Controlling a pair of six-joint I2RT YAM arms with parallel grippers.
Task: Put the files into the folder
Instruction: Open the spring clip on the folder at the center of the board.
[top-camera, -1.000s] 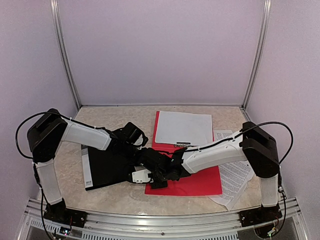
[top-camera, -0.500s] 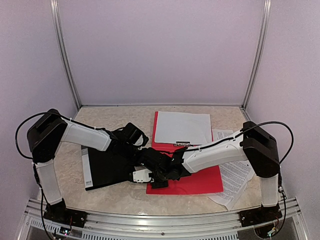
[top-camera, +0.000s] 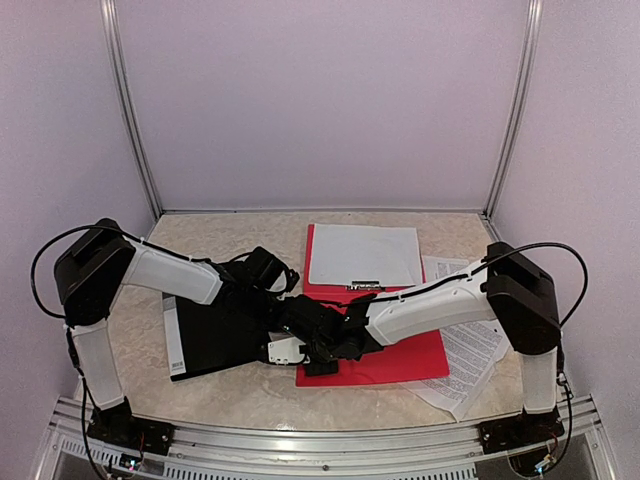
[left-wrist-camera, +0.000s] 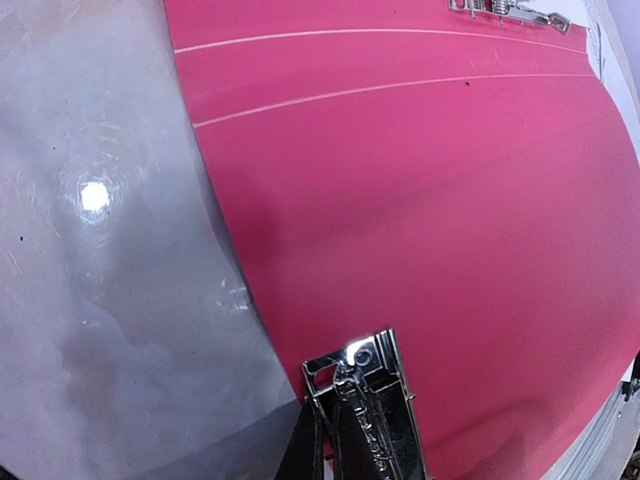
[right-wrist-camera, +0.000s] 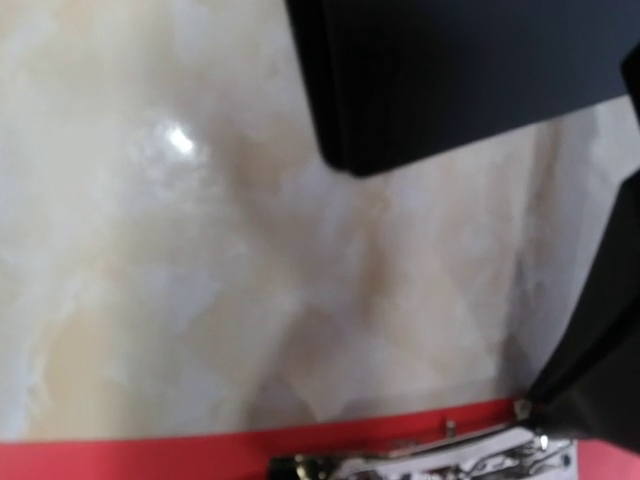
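The red folder (top-camera: 400, 355) lies open on the table, with one white sheet of the files (top-camera: 365, 255) on its far half under a metal clip (top-camera: 362, 287). More printed files (top-camera: 470, 355) lie at the right, partly under my right arm. Both grippers meet at the folder's near-left edge. My left gripper (top-camera: 296, 318) is shut, its tips at a chrome clip (left-wrist-camera: 365, 385) on the red folder (left-wrist-camera: 450, 200); whether it pinches the clip I cannot tell. My right gripper (top-camera: 300, 352) is low beside it; its fingers are hidden in its wrist view, which shows the folder's edge (right-wrist-camera: 150, 458) and a clip (right-wrist-camera: 420, 462).
A black book-like object (top-camera: 215, 335) with a white spine lies left of the folder, partly under my left arm, and shows as a dark slab (right-wrist-camera: 460, 70) in the right wrist view. Marble tabletop (right-wrist-camera: 200, 250) separates it from the folder. Walls enclose the back and sides.
The red folder's near half has shifted slightly to the right and away from the front edge. Both grippers stay together at its left edge.
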